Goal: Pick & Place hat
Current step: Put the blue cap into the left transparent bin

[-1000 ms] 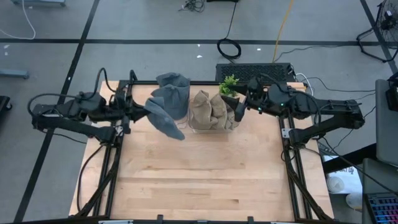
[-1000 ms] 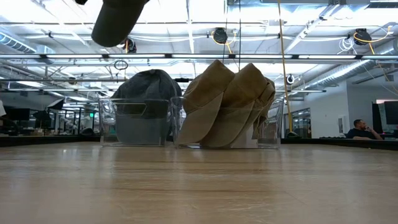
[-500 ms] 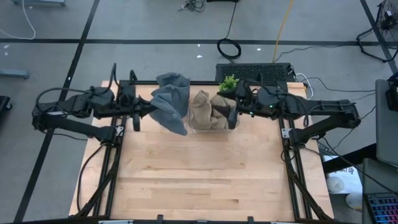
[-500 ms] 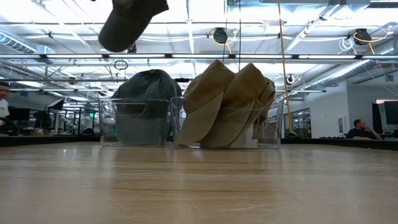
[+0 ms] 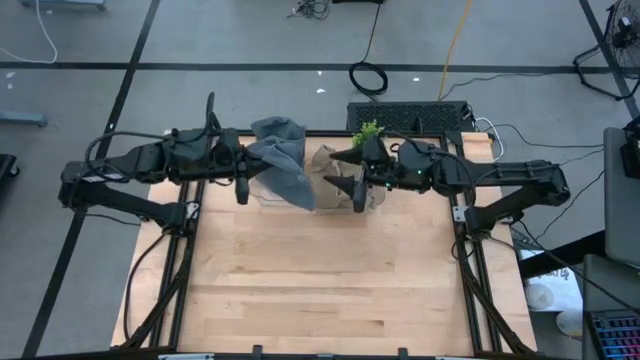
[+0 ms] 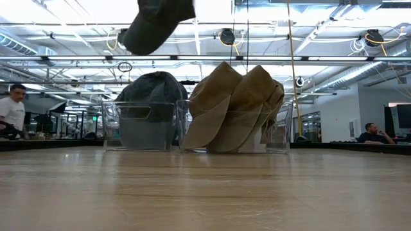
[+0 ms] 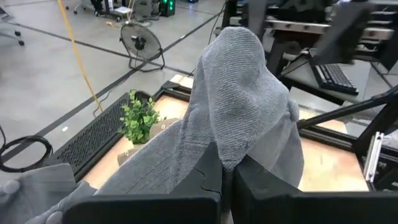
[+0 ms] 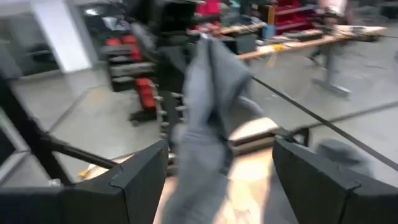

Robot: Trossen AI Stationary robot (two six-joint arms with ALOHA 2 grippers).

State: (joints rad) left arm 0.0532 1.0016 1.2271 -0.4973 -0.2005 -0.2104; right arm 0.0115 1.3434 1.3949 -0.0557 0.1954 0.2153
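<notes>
The left gripper [image 5: 250, 167] has swung the grey hat [image 5: 284, 172] right, and it now hangs clamped in shut fingers, high above the far bins [image 6: 139, 125]. The right gripper [image 5: 337, 170] has slid left over the tan hats [image 6: 234, 106], jaws spread wide and empty, just beside the grey hat.

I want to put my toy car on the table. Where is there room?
The wooden table is bare across its whole near part, from the two clear bins to the front edge. The far edge is crowded: the bin of grey hats, the bin of tan hats, a small plant and both arms above them.
</notes>
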